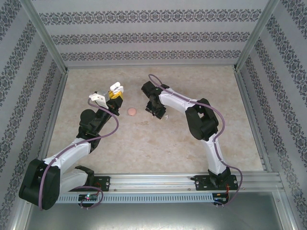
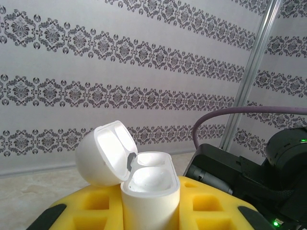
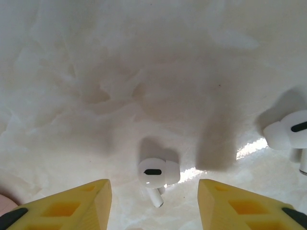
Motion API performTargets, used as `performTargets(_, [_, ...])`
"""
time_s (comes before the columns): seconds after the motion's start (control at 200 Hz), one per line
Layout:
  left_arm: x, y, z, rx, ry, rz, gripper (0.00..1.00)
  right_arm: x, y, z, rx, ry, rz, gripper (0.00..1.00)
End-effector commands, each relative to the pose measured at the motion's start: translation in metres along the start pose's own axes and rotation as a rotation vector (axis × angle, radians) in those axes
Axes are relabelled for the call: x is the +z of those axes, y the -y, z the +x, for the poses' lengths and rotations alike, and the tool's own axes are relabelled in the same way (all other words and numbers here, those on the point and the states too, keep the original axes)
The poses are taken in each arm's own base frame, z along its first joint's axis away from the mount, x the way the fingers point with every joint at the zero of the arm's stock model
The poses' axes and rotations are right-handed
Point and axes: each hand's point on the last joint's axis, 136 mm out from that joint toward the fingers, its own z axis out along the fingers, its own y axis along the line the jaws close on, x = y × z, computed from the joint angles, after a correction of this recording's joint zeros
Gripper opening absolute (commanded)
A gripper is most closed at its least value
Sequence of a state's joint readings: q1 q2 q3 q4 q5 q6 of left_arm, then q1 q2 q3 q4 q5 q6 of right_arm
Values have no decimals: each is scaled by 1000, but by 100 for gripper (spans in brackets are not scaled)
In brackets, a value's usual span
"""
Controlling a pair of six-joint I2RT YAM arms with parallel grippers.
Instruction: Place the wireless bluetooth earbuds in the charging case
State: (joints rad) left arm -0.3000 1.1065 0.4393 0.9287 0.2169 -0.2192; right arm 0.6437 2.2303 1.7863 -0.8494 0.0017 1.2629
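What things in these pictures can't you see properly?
- Left wrist view: the lower part of the open charging case is hidden between the yellow fingers. Its inside is all pale white, so I cannot tell if anything sits in it.
- Right wrist view: the second earbud is cut off by the right edge.
- Top view: the pinkish round thing on the table is too small to name.

Case (image 2: 150, 191) in left gripper (image 1: 115, 93); one earbud (image 3: 156, 175) between right gripper's (image 3: 154, 203) jaws, another earbud (image 3: 288, 134) to its right
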Motion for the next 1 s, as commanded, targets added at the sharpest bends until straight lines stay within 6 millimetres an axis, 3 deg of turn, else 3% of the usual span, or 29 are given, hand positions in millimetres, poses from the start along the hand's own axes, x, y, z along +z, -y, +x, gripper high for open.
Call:
performTargets(0.0, [-1,10,-12,-14,58,44,0,6,5,-1,28,-6,38,50])
performTargets(0.994, [1,13,-11,-32,51,62,0,14,7,-9,10,-1,53,38])
